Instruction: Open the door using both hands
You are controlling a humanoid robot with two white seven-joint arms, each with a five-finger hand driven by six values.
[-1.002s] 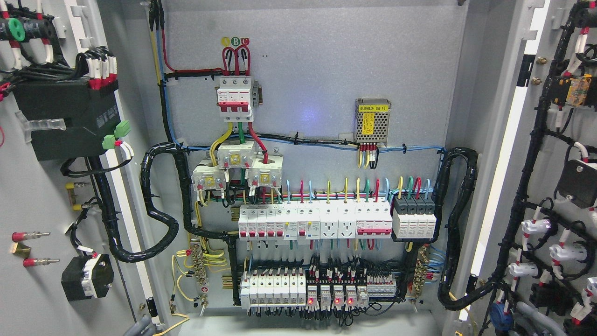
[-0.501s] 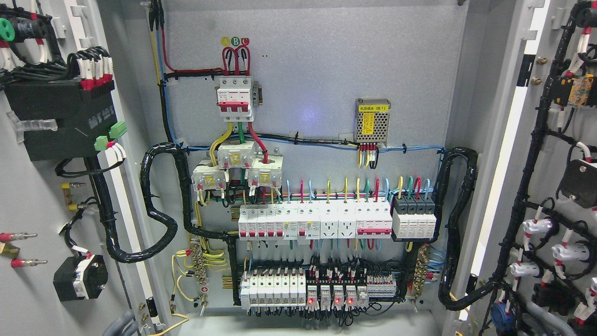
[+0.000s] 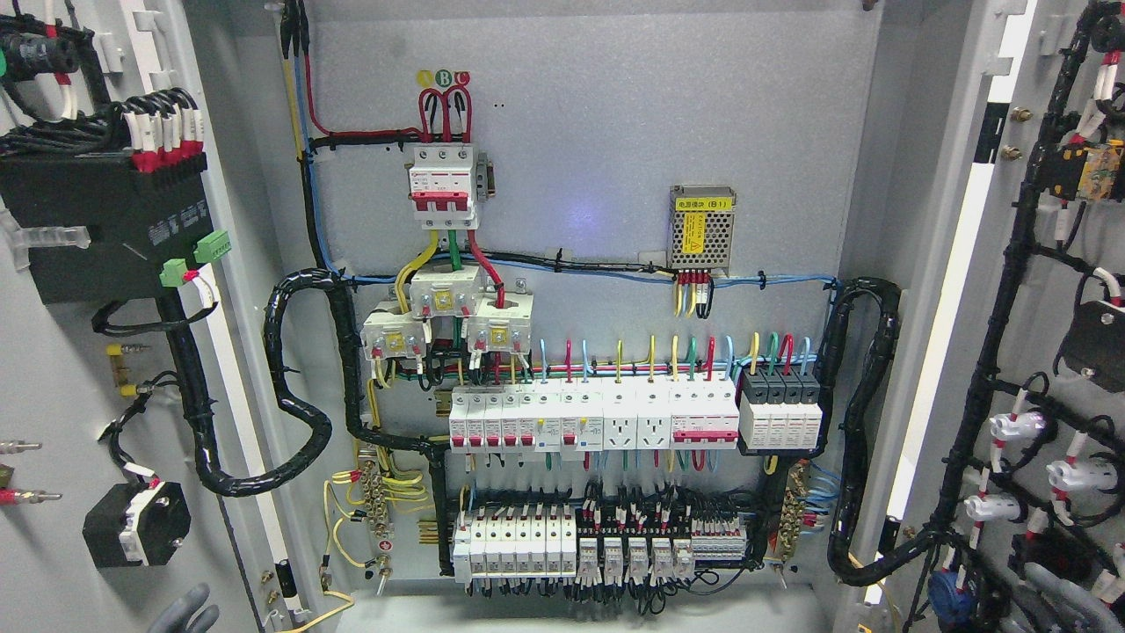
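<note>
As both doors swing wider, the left door most, grey fingertips of the left robot hand appear; grip unclear, right robot hand partly seen.

L door swung wide open | R door open | grey, wired insides

i count two open doors, one three-pole red breaker, one mesh power supply, two white sockets, three current transformers.
</note>
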